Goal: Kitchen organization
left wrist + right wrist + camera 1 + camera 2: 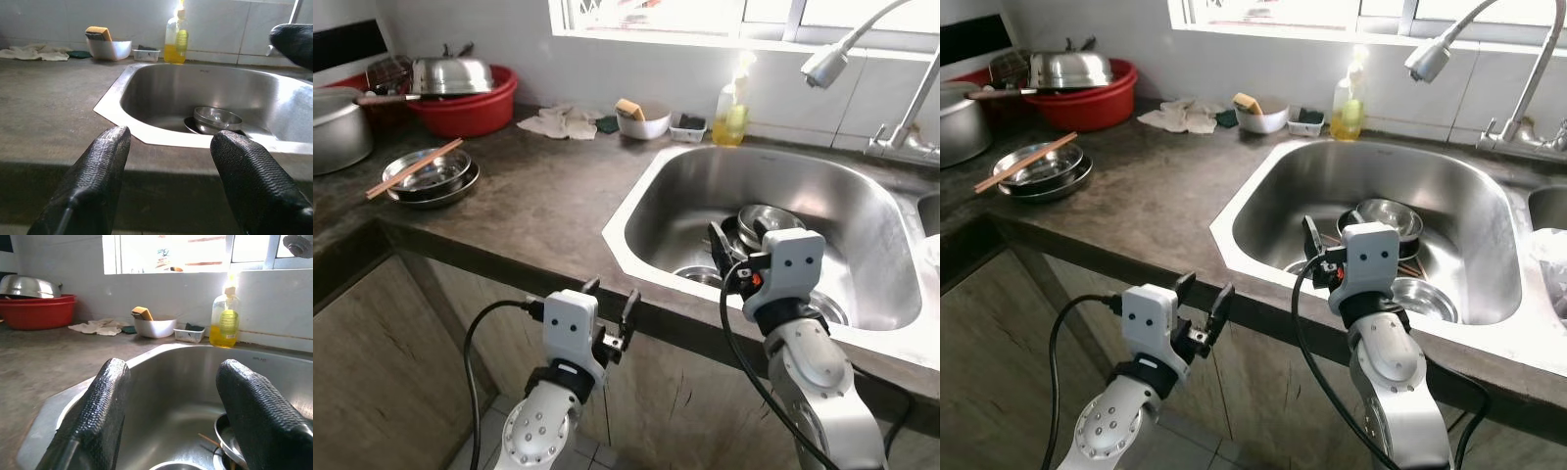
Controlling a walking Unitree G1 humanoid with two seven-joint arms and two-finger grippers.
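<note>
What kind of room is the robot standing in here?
Most likely a home kitchen: a steel sink holding metal bowls, a bottle of dish soap by the window, and a red basin of cookware on the counter.

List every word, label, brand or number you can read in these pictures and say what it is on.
None can be read.
Label on the yellow plastic dish soap bottle: print is there, too blurred to read.
Small stamped mark on the inner back wall of the stainless steel sink: too small to read.
Red and blue shapes outside the window: too washed out to read as text.
</note>
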